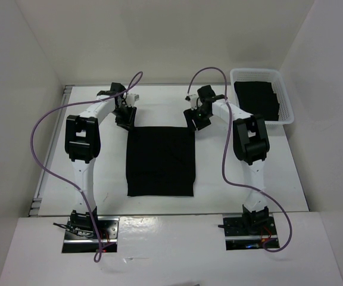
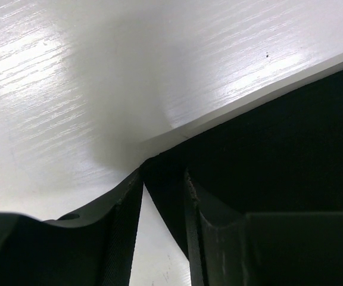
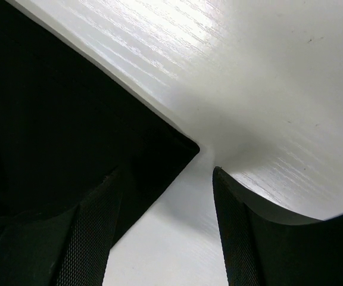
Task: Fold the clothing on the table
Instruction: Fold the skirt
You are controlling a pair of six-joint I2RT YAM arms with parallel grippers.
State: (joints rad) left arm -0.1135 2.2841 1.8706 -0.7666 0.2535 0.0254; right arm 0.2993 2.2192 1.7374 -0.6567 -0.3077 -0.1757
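The clothing [image 1: 161,161], a plain black rectangle, lies flat in the middle of the table [image 1: 159,107]. My left gripper [image 1: 125,118] is down at its far left corner. In the left wrist view the jaws [image 2: 163,176] stand narrow but apart, with the corner of the clothing [image 2: 278,149] reaching in between the fingertips. My right gripper [image 1: 195,121] is at the far right corner. There the jaws [image 3: 165,173] are wide open, one finger [image 3: 94,226] over the clothing [image 3: 58,119], the other finger [image 3: 237,226] over bare table, the corner between them.
A white lattice basket [image 1: 286,101] stands at the back right and holds dark folded fabric [image 1: 256,98]. White walls close in the table on the left, back and right. Purple cables loop from both arms.
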